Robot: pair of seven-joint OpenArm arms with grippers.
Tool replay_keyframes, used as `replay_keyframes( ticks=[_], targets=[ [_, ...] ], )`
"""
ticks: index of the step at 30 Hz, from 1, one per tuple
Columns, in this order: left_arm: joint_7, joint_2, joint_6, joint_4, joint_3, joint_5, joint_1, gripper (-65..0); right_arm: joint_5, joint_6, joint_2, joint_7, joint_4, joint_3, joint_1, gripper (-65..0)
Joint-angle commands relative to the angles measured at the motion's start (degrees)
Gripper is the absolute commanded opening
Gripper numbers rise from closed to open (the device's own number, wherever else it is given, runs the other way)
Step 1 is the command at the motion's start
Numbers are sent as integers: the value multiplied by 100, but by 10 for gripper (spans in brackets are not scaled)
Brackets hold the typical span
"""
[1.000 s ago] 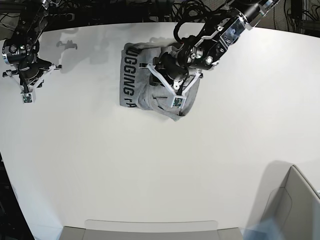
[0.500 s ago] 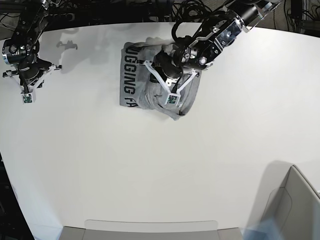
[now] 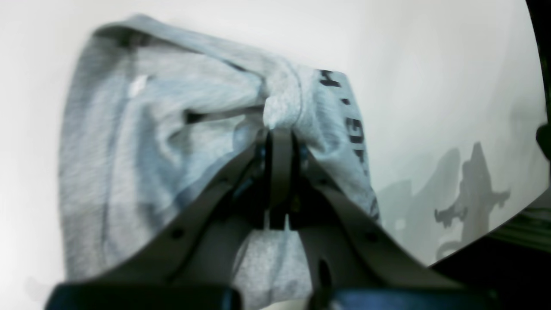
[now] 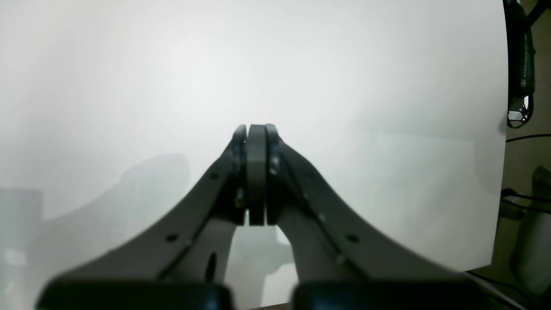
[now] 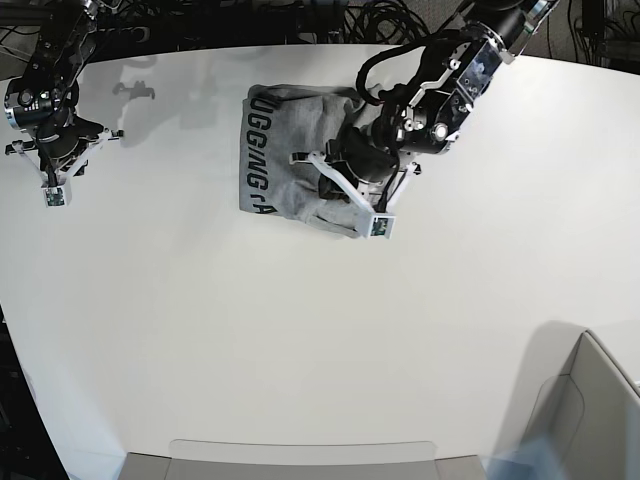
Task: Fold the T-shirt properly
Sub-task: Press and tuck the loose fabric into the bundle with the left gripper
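T-shirt (image 5: 290,160) sits bunched on the white worktop (image 5: 300,340), near the far edge, roughly mid-width. Grey, crumpled into a rough block. Black block lettering runs down the strip on its left side in the base view; the rest shows plain grey with heavy creases.

Left gripper (image 5: 345,180) is well above the shirt's right-hand portion in the base view, arm coming in from the far right corner. Left wrist view: jaws shut with no fabric between them, a ridge of grey fabric (image 3: 280,114) lying below the tips. So it's not holding the T-shirt. The cloth lies crumpled on the worktop below the gripper; lettered edge visible on the right of that view, partly cut off, not fully readable.

Right gripper (image 4: 256,133) is well apart from the shirt, near the far left corner of the worktop (image 4: 344,86). Jaws fully together, nothing between them, only bare white surface below. In the base view it (image 5: 52,180) hangs over the worktop's far left area.

Near right corner: a grey box (image 5: 590,410), partly out of frame. Cables (image 5: 330,20) run behind the far edge.
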Motion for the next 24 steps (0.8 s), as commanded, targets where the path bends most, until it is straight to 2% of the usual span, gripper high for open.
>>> replay_keyframes(
  ticks=[1, 4, 6, 11, 15, 21, 24],
  targets=[
    [-56, -4, -22, 89, -189, 14, 33, -650, 14, 32, 93, 90, 92, 16, 59, -650],
    [-21, -4, -22, 80, -550, 14, 288, -650, 14, 32, 93, 90, 92, 16, 59, -650],
    [199, -119, -22, 72, -734, 14, 472, -650, 14, 32, 93, 90, 92, 16, 59, -650],
    [489, -250, -22, 72, -743, -12, 613, -650, 14, 32, 84, 90, 92, 7, 94, -650],
    [480, -206, 22, 230, -752, -21, 622, -650, 14, 32, 75, 90, 101, -116, 165, -650],
    [269, -198, 31, 564, -805, -12, 683, -504, 14, 32, 75, 90, 128, -239, 147, -650],
    [41, -198, 31, 564, -805, -12, 675, -463, 14, 32, 75, 90, 128, -239, 138, -650]
  ],
)
